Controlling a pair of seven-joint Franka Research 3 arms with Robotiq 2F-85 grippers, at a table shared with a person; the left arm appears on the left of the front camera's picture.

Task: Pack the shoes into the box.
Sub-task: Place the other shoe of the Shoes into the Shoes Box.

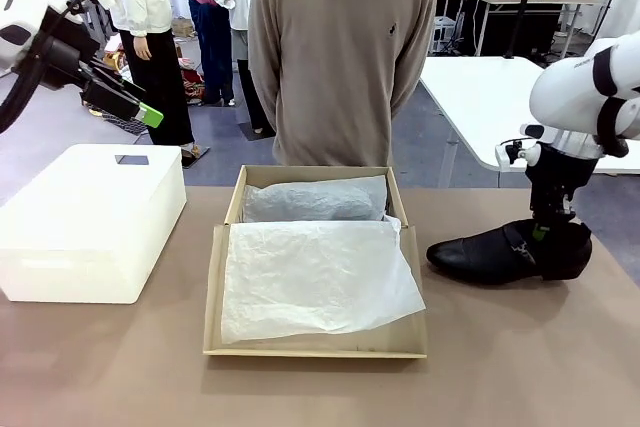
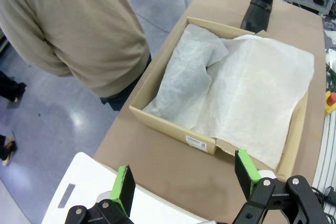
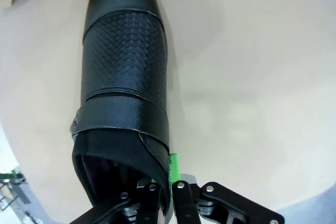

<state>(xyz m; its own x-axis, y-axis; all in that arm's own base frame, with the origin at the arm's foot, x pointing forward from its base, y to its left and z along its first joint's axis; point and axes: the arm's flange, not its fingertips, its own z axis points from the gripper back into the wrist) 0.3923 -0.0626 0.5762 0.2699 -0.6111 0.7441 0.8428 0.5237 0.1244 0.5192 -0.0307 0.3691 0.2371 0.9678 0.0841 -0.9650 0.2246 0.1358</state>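
Shoe [image 1: 500, 252] lies on the table [image 1: 520, 367] just right of the box [image 1: 215, 287], with the right gripper [image 1: 541, 234] clamped on the rim of its opening. The box stands open, holding loose white tissue paper [image 1: 310, 277] and a tissue-wrapped bundle [image 1: 315, 202] along its far wall. The left gripper [image 2: 185, 176] hangs raised near the white plastic box [image 1: 90, 217], jaws apart.

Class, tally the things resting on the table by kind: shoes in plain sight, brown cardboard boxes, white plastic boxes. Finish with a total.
Black shoe: 1
Brown cardboard box: 1
White plastic box: 1
Total: 3
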